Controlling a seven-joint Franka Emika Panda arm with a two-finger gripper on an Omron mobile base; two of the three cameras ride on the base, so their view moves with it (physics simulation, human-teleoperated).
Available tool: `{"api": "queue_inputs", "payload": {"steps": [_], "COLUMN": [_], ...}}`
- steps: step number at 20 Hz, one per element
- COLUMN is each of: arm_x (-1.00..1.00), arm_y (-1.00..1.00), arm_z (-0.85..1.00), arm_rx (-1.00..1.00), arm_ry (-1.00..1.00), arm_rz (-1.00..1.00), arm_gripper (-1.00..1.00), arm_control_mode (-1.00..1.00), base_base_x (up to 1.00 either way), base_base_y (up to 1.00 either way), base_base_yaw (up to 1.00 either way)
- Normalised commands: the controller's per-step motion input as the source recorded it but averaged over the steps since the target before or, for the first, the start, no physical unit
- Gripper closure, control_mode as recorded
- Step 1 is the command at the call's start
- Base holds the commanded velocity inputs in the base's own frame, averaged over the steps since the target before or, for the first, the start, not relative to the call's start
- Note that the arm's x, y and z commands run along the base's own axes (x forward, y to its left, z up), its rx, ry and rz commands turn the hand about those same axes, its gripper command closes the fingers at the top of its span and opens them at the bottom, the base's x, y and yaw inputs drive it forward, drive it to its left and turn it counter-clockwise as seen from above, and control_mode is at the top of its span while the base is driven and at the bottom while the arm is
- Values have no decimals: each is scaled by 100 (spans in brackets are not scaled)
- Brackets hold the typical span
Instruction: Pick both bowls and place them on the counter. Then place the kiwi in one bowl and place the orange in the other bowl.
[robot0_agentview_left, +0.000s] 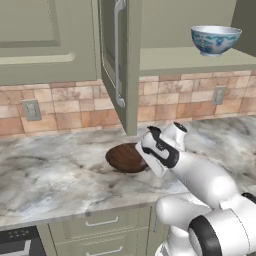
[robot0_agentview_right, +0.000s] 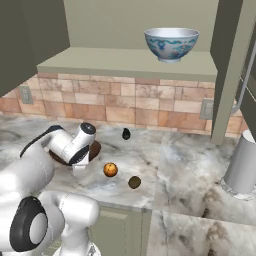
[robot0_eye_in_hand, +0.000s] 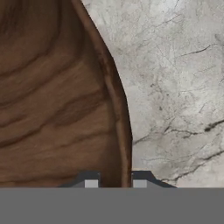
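Though the arm hides most of the wooden bowl (robot0_agentview_left: 124, 158) on the tabletop (robot0_agentview_left: 50, 175), the pincer (robot0_eye_in_hand: 115, 183) hovers over its rim, open and empty, while the white bowl (robot0_agentview_right: 171, 44) sits on the cabinet shelf (robot0_agentview_right: 100, 64) at twelve o'clock from orange (robot0_agentview_right: 110, 169) and kiwi (robot0_agentview_right: 134, 182).

Orange (robot0_agentview_right: 110, 169) beside kiwi (robot0_agentview_right: 134, 182)

We count two bowls: one dark wooden bowl (robot0_agentview_left: 125, 158) and one blue-patterned white bowl (robot0_agentview_right: 171, 44). One orange (robot0_agentview_right: 110, 169), one kiwi (robot0_agentview_right: 134, 182), one small black pointed thing (robot0_agentview_right: 126, 133).
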Motion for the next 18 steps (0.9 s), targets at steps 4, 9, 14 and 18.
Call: {"api": "queue_inputs", "payload": {"steps": [4, 9, 14, 18], "arm_x": [32, 14, -4, -3], "arm_y": [0, 1, 1, -1], "arm_z": [-35, -31, -14, -2], "arm_rx": [0, 0, 0, 0], "arm_ry": [0, 0, 2, 3], "arm_rz": [0, 0, 0, 0], "arm_gripper": [100, 100, 100, -100], "arm_control_mode": [-100, -100, -100, -100], "base_base_x": [0, 0, 0, 0], "base_base_y": [0, 0, 0, 0], "base_base_yaw": [0, 0, 0, 0]}}
